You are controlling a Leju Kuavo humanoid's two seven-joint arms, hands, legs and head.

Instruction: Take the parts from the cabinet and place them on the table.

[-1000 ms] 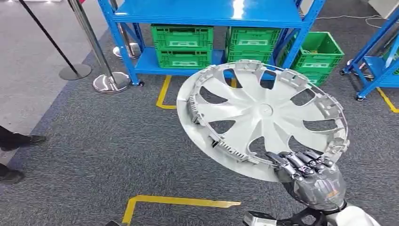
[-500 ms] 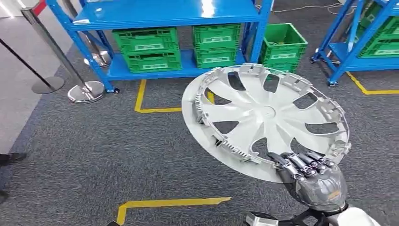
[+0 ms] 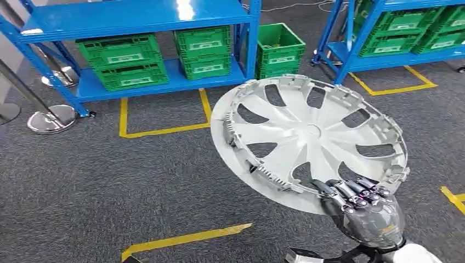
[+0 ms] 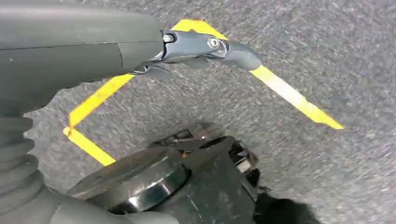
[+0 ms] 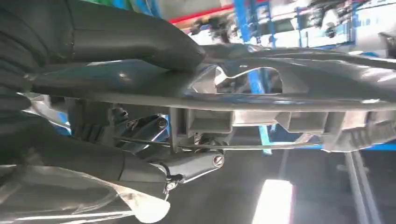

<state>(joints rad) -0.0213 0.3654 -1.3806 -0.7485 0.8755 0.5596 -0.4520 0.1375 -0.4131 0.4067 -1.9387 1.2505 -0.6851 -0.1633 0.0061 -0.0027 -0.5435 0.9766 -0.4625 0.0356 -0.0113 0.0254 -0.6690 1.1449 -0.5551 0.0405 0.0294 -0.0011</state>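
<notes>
Broadly, reading the head view from its left side across, blue shelving [image 3: 137,16] stands at the far edge of the grey carpet [image 3: 109,181], with green crates [image 3: 123,60] stacked on its low shelf, two more green crates, stacked, on the floor beside it, and yellow floor tape [image 3: 183,239] nearer the robot. The left hand [image 4: 140,46] hangs over that carpet in the left wrist view, with nothing in it; from the little of it that can be seen, I cannot tell whether its fingers are spread or curled. To the right of the middle, the task's part, a pale grey wheel cover [image 3: 310,137], is in the air above the floor, tilted, with its ribbed inner side and clip tabs toward the camera. It is away from the shelving and not yet on any table. The right hand [image 3: 364,211] grasps it at the near lower rim, dark fingers [image 3: 351,192] hooked over the edge and the thumb [image 5: 130,42] pressed on the other face, as the right wrist view shows close up. I judge the cover to be light, thin moulded plastic, fairly stiff across its spokes but springy at the rim. Its smooth face may be slippery, and the small clip tabs and wire ring look breakable. Held at a single rim point, such a wide disc would tend to swing or twist, so a firm pinch on a solid stretch of rim between the tabs seems the best hold, and setting it down flat the safest.
</notes>
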